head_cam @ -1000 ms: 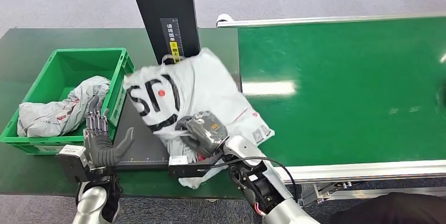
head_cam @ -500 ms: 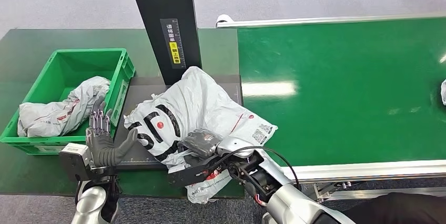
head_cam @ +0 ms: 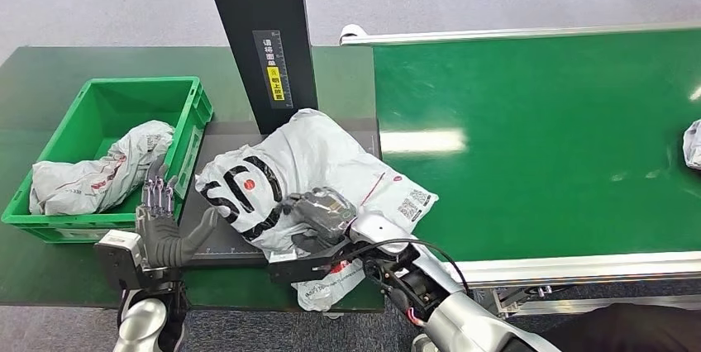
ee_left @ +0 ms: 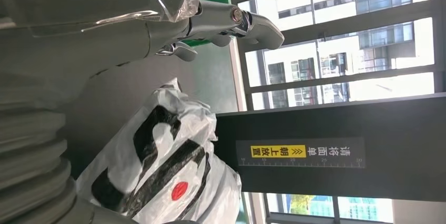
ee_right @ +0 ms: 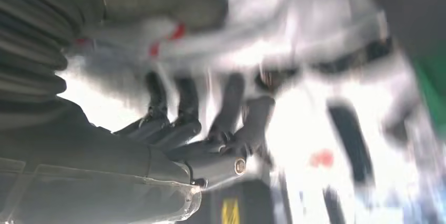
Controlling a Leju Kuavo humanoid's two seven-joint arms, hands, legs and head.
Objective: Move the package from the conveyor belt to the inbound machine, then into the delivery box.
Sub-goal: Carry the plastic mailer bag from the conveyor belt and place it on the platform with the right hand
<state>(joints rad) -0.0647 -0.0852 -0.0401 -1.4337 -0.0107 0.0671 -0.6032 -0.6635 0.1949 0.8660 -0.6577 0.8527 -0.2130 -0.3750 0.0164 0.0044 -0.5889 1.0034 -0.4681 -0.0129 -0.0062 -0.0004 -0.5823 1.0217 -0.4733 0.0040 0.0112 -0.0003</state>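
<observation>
The white package [head_cam: 306, 178] lies on the dark scanner plate [head_cam: 221, 235] at the foot of the black post [head_cam: 260, 38], its 3 o'clock edge overlapping the green belt [head_cam: 537, 137]. The right hand [head_cam: 322, 213] is letting go of it, fingers opening. The left hand [head_cam: 161, 224], at the package's 9 o'clock, is empty, fingers apart, beside the green crate [head_cam: 116, 96].

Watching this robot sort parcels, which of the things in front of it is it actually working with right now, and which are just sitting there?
In use:
white package, being released by the right hand
inbound machine, the package lying on its dark platform
green delivery box, beside it
conveyor belt
left hand, held open near the package

Just lying about:
grey bag already in the box
another parcel at the belt's far edge
</observation>
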